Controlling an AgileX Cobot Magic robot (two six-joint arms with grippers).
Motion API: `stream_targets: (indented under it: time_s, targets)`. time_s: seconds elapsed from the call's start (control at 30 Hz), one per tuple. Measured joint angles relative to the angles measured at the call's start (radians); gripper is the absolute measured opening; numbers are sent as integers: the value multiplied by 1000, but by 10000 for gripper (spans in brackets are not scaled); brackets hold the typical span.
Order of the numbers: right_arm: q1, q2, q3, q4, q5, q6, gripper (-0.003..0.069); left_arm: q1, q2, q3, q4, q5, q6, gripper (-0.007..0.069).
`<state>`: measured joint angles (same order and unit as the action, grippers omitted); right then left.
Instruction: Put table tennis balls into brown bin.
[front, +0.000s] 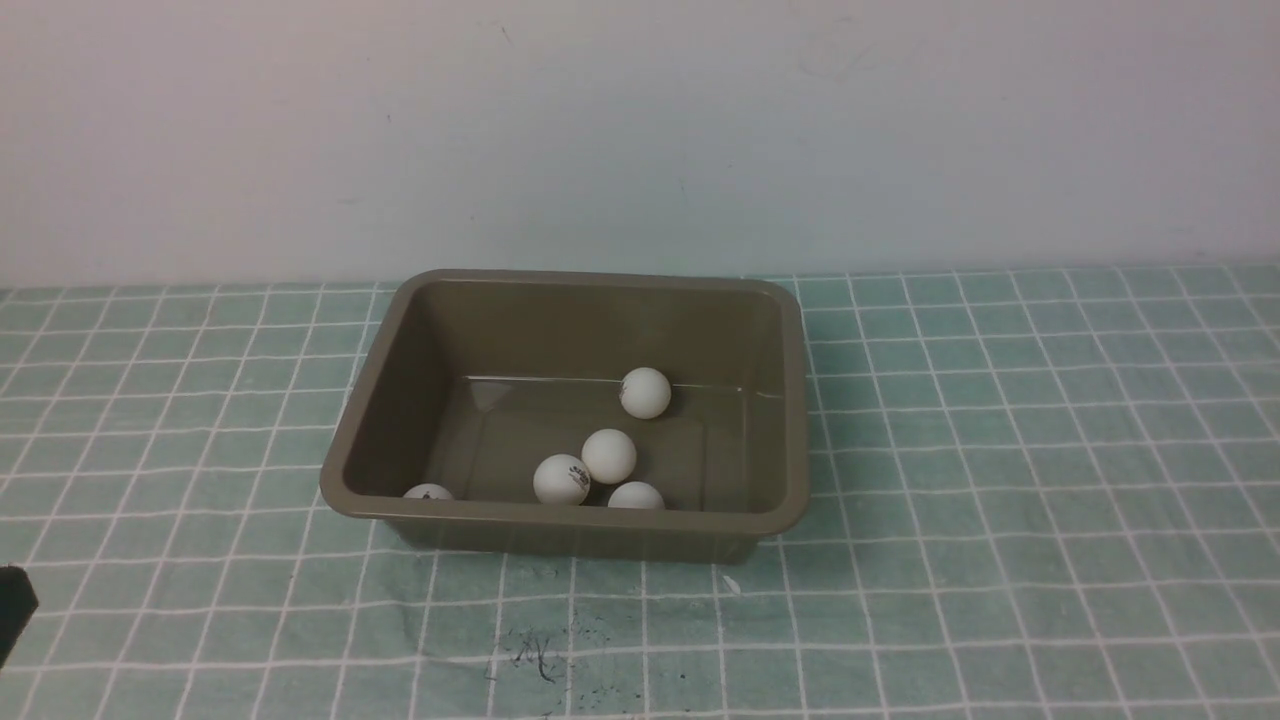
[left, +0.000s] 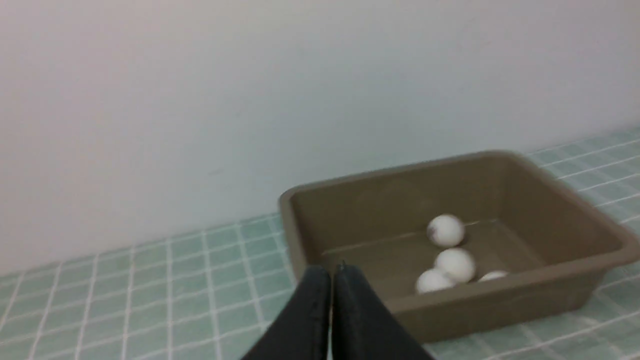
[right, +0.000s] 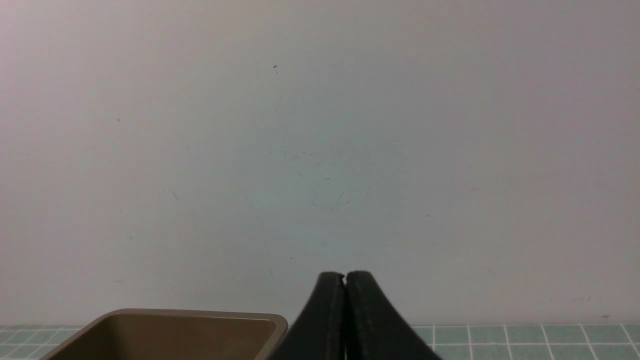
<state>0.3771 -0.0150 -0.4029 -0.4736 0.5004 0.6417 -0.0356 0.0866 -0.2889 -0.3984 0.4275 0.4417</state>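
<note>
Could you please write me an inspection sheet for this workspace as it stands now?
Surface: green checked tablecloth, lightly wrinkled near the front.
Job's things: five table tennis balls, all inside the brown bin; one sits half hidden behind the near rim.
Clutter: dark scribbles on the cloth in front of the bin.
Grippers: left hand shut, empty; right hand shut, empty; neither is over the bin.
Cables: nothing seen.
Surroundings: plain pale wall behind the table.

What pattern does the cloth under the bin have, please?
The cloth is pale green with a white grid; the front view shows it best.
</note>
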Motion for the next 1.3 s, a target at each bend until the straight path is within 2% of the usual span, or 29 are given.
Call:
stream_targets:
  time_s: [0.03, 0.1, 0.2, 0.3, 1.3]
  targets:
    - [0, 0, 0, 0, 0, 0, -15, 0, -2, 10, 0, 0, -8, -5]
    - [0, 0, 0, 0, 0, 0, -15, 0, -41, 142, 125, -61, -105, -5]
    - [0, 0, 0, 0, 3, 0, -15, 0, -92, 267, 231, -93, -198, -5]
    - [0, 0, 0, 0, 3, 0, -15, 0, -97, 313, 272, -85, -226, -5]
    - [0, 0, 0, 0, 3, 0, -15, 0, -97, 316, 289, -61, -234, -5]
